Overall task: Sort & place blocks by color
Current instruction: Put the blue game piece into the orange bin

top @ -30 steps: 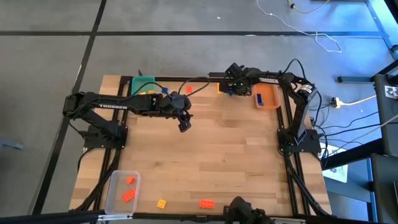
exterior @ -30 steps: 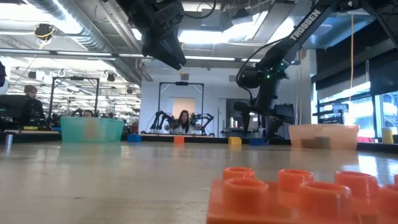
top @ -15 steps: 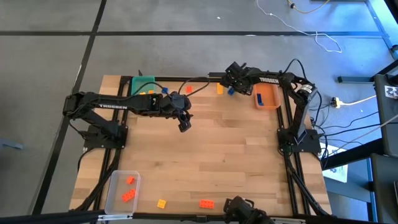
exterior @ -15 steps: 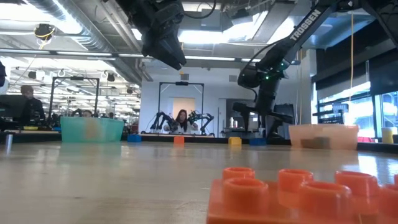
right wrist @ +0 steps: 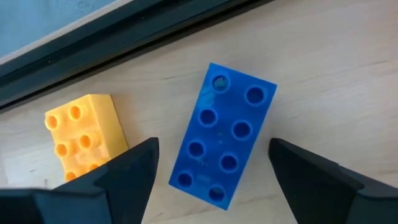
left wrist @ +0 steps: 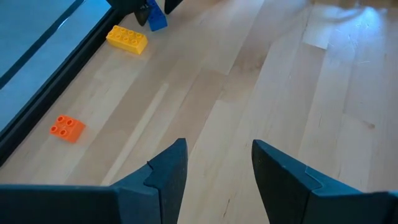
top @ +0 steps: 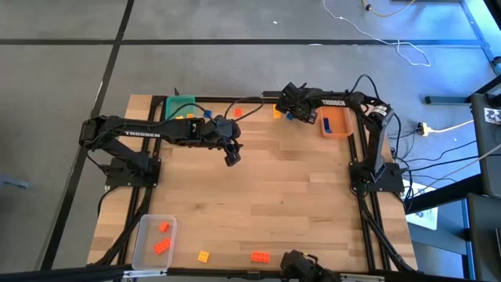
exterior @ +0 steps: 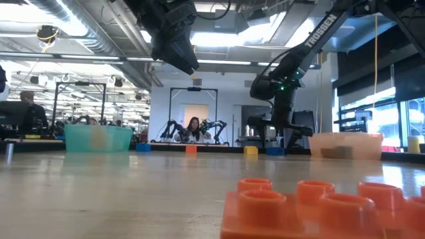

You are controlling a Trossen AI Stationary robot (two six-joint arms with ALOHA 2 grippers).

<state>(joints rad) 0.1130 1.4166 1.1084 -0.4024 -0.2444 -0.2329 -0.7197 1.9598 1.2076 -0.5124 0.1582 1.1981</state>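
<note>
lying flat between the spread fingers of the right gripper (right wrist: 211,165), the blue block (right wrist: 224,142) sits studs up near the table's far edge, with a yellow block (right wrist: 81,138) just beside one finger. it looks light, rigid and smooth, so the long flat sides seem the best hold; pinching the corners might twist it away. the left gripper (left wrist: 214,165) hovers well apart over bare wood, jaws parted and holding nothing, with an orange block (left wrist: 66,127) ahead.
</note>
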